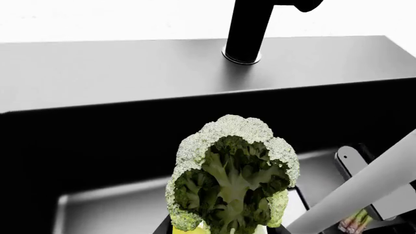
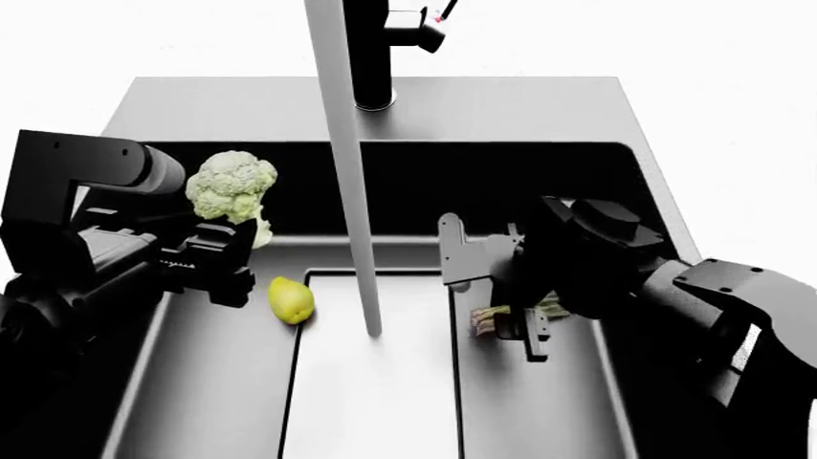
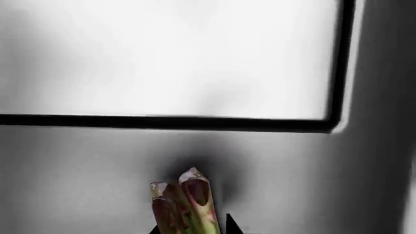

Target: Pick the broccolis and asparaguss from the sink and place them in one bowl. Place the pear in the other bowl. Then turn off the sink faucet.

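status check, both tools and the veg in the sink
Left tool shut on broccoli, raised over sink. Right tool down at asparagus, grip unclear. Pear loose on sink floor.

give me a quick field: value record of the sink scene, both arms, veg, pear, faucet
left gripper: shut on the broccoli, raised above the sink floor
right gripper: low in the sink, around the asparagus; closure unclear
pear: lying on the sink floor, beside the left gripper, not held
faucet: upright on the back rim; no water running
bowls: not in view
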Robot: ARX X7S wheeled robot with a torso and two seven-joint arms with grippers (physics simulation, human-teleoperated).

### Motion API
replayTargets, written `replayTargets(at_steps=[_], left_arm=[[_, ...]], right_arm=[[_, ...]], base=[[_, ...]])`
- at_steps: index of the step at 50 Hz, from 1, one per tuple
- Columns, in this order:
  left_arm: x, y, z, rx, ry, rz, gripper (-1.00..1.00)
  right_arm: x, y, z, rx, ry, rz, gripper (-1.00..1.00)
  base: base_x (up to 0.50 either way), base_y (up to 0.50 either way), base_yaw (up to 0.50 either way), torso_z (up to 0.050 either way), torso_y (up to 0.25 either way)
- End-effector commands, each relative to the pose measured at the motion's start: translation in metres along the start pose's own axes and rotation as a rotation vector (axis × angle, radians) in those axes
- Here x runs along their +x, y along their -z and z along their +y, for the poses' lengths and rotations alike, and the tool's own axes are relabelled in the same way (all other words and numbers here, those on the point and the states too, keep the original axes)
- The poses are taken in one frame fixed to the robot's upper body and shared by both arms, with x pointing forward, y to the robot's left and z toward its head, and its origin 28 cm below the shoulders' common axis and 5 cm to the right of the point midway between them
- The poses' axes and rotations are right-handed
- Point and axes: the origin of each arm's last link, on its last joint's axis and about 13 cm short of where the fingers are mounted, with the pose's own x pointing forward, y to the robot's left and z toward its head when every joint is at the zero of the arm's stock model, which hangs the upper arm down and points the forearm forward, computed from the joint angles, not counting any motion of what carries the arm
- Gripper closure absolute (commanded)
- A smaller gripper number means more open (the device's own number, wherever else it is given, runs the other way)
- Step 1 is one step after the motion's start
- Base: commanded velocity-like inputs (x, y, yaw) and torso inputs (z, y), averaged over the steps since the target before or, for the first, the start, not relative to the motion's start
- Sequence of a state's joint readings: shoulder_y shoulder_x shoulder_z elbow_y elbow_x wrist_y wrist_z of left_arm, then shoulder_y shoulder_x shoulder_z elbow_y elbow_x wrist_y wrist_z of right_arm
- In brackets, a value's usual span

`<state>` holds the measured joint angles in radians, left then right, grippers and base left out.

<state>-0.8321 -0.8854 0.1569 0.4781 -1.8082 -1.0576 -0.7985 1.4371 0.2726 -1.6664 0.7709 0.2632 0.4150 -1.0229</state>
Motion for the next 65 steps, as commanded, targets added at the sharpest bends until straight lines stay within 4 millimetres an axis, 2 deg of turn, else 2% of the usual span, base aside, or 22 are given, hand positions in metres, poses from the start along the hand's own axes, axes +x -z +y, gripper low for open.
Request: replayTargets(at_steps=[1, 18, 35, 49, 62, 65], left_arm=[[-0.002, -0.002, -0.001, -0.008, 0.004, -0.019, 1.0], [0.003, 0.0, -0.002, -0.013, 0.031, -0.025, 1.0], [0.002, 0.0, -0.006, -0.006, 0.048, -0.039, 1.0], [-0.001, -0.003, -0.007, -0.015, 0.044, -0.052, 1.0], [-0.012, 0.008, -0.007, -0.005, 0.046, -0.097, 1.0], [-0.013, 0.005, -0.007, 0.002, 0.051, -0.114, 1.0]], right_arm=[[-0.023, -0.006, 0.007, -0.02, 0.068, -0.079, 1.0], [-0.052, -0.009, 0.039, 0.009, 0.209, -0.304, 1.0], [-0.083, -0.011, 0.075, 0.236, 0.435, -0.539, 1.0], [-0.118, -0.014, 0.117, 0.324, 0.637, -0.73, 1.0], [-0.123, -0.024, 0.166, 0.541, 0.812, -1.004, 1.0], [-0.128, -0.029, 0.176, 0.564, 0.828, -1.054, 1.0]], base=[[0.0, 0.0, 0.0, 0.0, 0.0], [0.0, 0.0, 0.0, 0.0, 0.0], [0.0, 0.0, 0.0, 0.0, 0.001], [0.0, 0.0, 0.0, 0.0, 0.0], [0.0, 0.0, 0.0, 0.0, 0.001], [0.0, 0.0, 0.0, 0.0, 0.0]])
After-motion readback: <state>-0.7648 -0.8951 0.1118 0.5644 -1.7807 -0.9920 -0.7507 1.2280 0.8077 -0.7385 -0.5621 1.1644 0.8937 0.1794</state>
